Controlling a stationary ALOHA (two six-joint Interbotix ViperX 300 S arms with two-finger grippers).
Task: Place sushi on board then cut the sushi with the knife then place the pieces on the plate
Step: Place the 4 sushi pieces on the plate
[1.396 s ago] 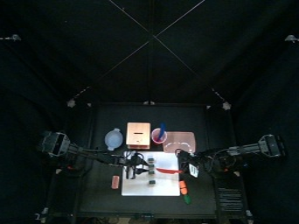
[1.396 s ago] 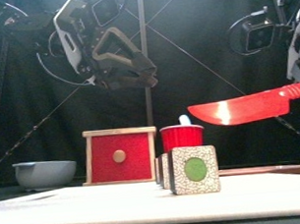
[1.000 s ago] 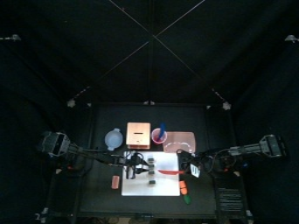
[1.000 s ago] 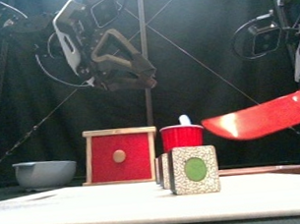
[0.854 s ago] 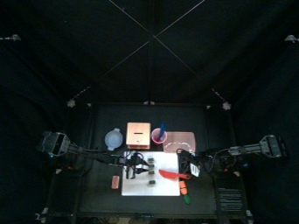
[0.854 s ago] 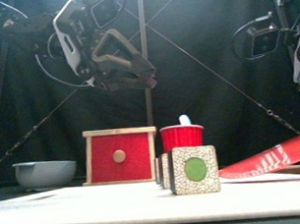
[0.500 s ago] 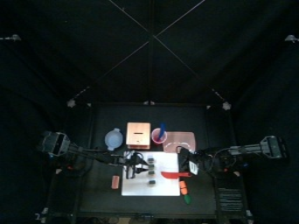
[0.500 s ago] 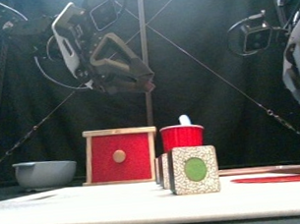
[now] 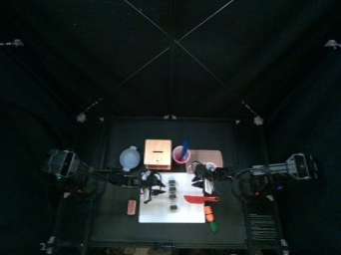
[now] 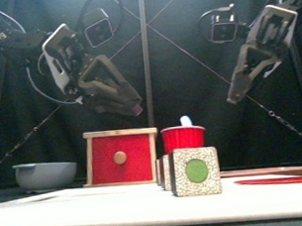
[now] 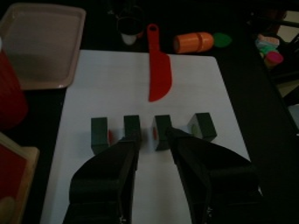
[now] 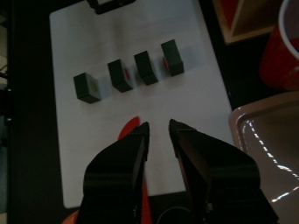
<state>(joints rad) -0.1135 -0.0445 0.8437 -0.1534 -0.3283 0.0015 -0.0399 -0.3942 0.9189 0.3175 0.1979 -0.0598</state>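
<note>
**Sushi in four pieces on the board, knife lying flat, both claws empty**

A white cutting board (image 9: pixel 180 221) lies at the front middle of the black table (image 9: pixel 114 229). On it stand four dark green toy sushi blocks (image 11: pixel 131 129), upright and slightly apart, in a short row that runs from the table's front toward its back. In the front view the nearest block shows a pale speckled face with a green oval in the middle.

A red toy knife (image 11: pixel 156 74) lies flat on the right part of the board. It is beside the row and apart from it, and neither claw touches it.

The left claw (image 11: pixel 149 144) hangs above the row with its jaws a little apart and nothing between them. The right claw (image 12: pixel 159 129) hangs over the right side of the board, above the knife, also slightly parted and holding nothing. The front view shows both claws well above the table.

Behind the board, toward the table's back edge, stand:

- a pale wooden box (image 10: pixel 120 157) with a red drawer front
- a red cup (image 10: pixel 185 139) just right of the box
- a flat pink tray (image 12: pixel 263 140), empty, right of the cup
- a blue-grey bowl (image 10: pixel 46 174) near the left edge

A small orange-and-green toy food (image 11: pixel 197 41) lies by the board's right edge.
</note>
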